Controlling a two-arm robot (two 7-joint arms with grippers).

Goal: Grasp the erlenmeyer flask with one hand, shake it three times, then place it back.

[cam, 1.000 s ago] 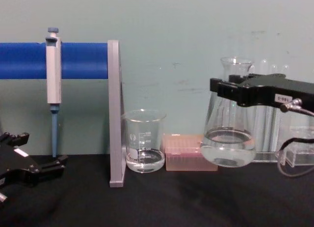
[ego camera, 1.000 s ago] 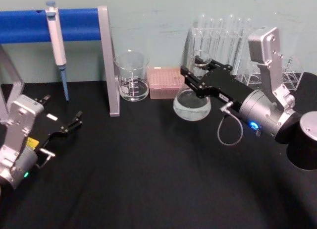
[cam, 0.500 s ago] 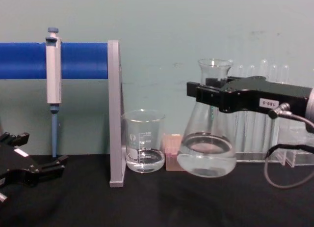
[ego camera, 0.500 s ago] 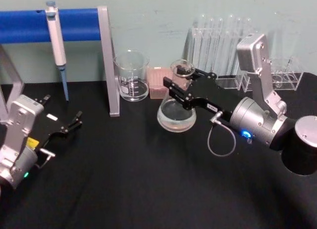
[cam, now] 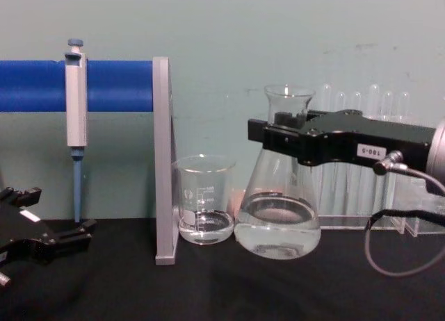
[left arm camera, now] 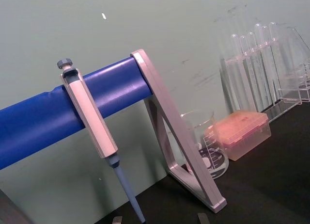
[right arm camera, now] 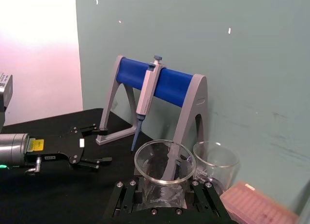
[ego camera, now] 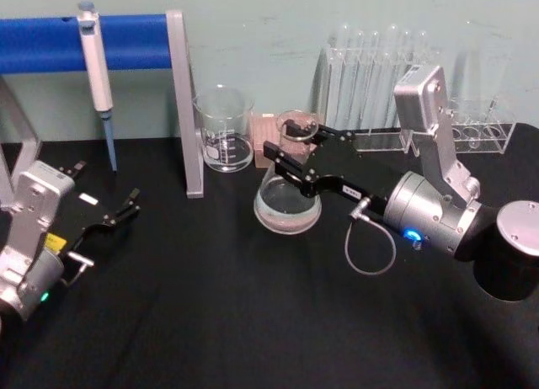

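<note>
Though it's tiny, the white label on the right gripper (cam: 281, 137) can be read as roughly "180-5". Its jaws are clamped round the neck of the erlenmeyer flask (cam: 278, 224), which is held upright just to the right of the beaker (cam: 204, 199). The left gripper (right arm camera: 103, 144) is parked off to the left, jaws spread and empty.

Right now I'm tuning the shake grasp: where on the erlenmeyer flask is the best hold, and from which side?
Grip the narrow neck under the flared lip, coming in level from the robot's right, as the right gripper is shut on the erlenmeyer flask. The cone widens below, likely too broad for the jaws, and the beaker crowds its left side. The left gripper rests parked, open.
</note>
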